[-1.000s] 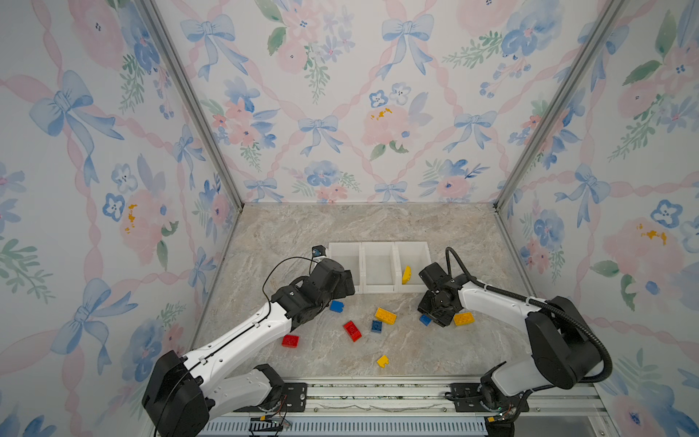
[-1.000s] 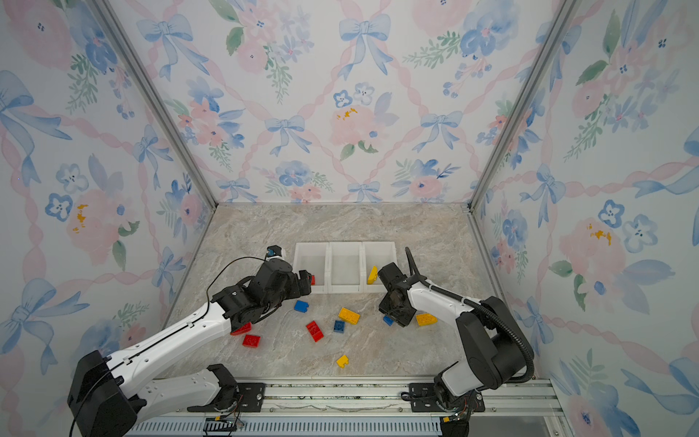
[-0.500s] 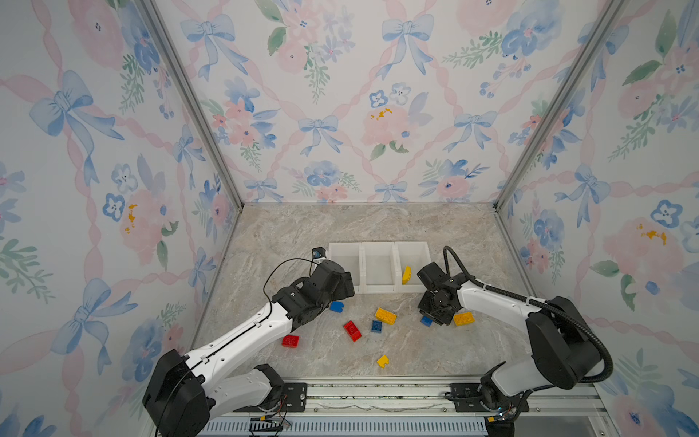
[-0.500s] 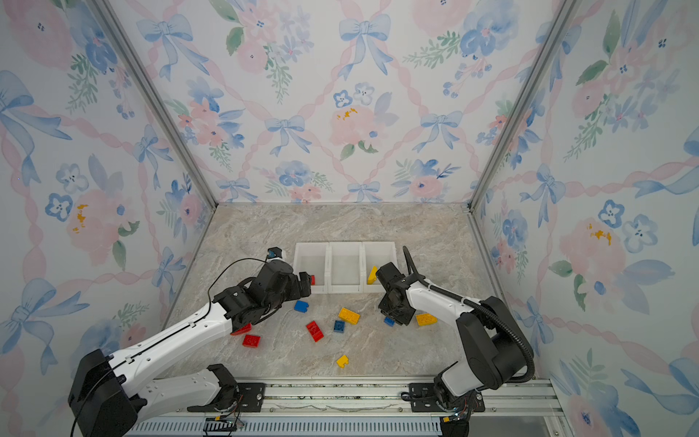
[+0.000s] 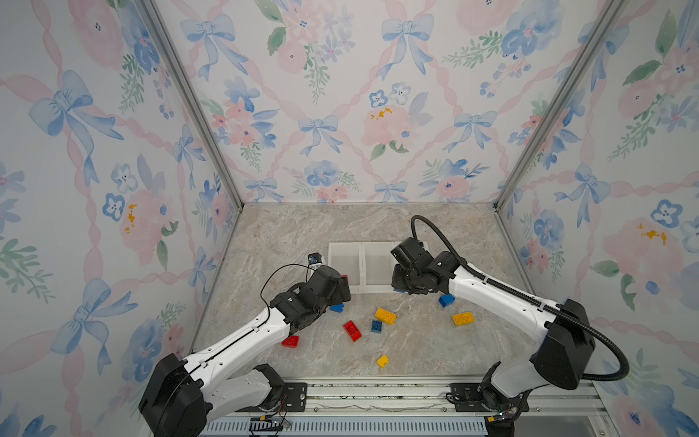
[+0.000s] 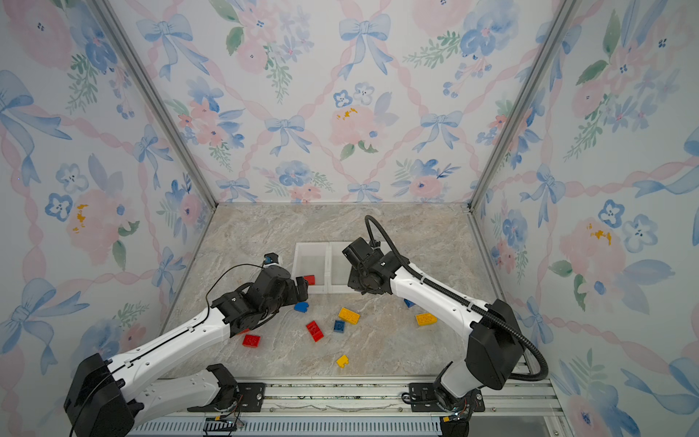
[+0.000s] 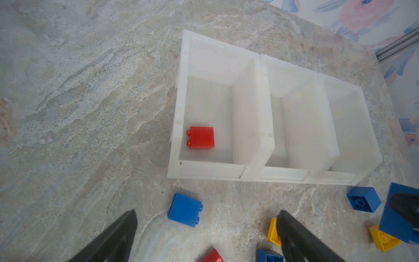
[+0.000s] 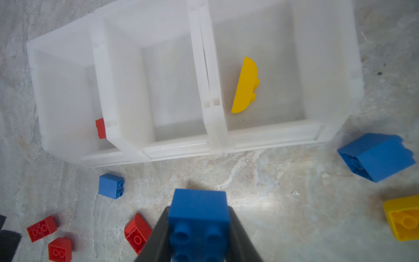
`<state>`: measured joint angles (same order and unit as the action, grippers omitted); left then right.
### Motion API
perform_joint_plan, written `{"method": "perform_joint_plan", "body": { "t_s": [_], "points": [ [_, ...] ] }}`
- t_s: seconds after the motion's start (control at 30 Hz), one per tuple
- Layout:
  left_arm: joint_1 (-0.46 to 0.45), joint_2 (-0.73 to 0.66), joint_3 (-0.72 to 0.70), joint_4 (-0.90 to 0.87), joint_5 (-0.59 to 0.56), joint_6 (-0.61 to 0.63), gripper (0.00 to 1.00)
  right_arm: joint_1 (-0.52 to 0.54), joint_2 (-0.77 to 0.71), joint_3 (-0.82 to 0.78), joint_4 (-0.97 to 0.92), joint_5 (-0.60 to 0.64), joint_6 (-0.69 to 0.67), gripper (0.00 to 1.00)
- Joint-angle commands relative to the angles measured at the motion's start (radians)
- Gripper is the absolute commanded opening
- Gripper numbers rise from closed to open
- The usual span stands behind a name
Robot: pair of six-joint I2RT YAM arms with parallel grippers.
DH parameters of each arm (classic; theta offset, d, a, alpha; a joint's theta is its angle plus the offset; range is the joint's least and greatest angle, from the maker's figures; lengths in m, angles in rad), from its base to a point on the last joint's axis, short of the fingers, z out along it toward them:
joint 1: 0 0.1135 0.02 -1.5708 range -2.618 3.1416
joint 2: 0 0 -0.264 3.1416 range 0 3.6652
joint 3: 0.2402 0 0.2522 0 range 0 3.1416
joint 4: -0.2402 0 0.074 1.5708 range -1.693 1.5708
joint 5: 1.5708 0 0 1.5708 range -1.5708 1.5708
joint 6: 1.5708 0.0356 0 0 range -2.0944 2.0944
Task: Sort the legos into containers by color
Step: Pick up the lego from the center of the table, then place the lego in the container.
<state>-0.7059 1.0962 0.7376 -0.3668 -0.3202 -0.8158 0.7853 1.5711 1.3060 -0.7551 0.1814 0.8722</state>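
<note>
Pinching a small blue studded plastic brick [image 8: 198,215] between the jaws of my right gripper [image 8: 199,212], I am holding it raised, just in front of the row of three white translucent plastic bins [image 8: 176,148]. The middle bin is showing empty, so I am judging it the blue one. A small square red brick [image 7: 200,137] is lying in one end bin and a yellow rounded piece [image 8: 246,85] in the other. My left gripper [image 7: 207,214] is hanging wide open near another loose blue brick [image 7: 184,213] on the marble-patterned tabletop [image 7: 79,102].

If I am letting go too early, the brick could be striking the front wall and bouncing out, or landing beside the yellow piece. Both arms are also crowding the same bins.

Only my right wrist view is showing the grip and the yellow piece. In both top views my arm is hiding that bin, though only they are showing all the scattered bricks [image 5: 352,330] together.
</note>
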Motion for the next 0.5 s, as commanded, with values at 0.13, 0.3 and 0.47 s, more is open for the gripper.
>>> {"method": "perform_joint_plan", "body": {
  "t_s": [0.13, 0.3, 0.47],
  "points": [
    [0.023, -0.042, -0.042, 0.005, 0.015, -0.012, 0.98, 0.008, 0.139, 0.113, -0.005, -0.003, -0.130, 0.22],
    [0.029, -0.062, -0.047, 0.004, 0.020, -0.020, 0.98, 0.004, 0.217, 0.174, 0.007, -0.020, -0.168, 0.22],
    [0.032, -0.075, -0.087, 0.002, 0.020, -0.026, 0.98, -0.011, 0.283, 0.218, 0.020, -0.027, -0.190, 0.22]
  ]
}}
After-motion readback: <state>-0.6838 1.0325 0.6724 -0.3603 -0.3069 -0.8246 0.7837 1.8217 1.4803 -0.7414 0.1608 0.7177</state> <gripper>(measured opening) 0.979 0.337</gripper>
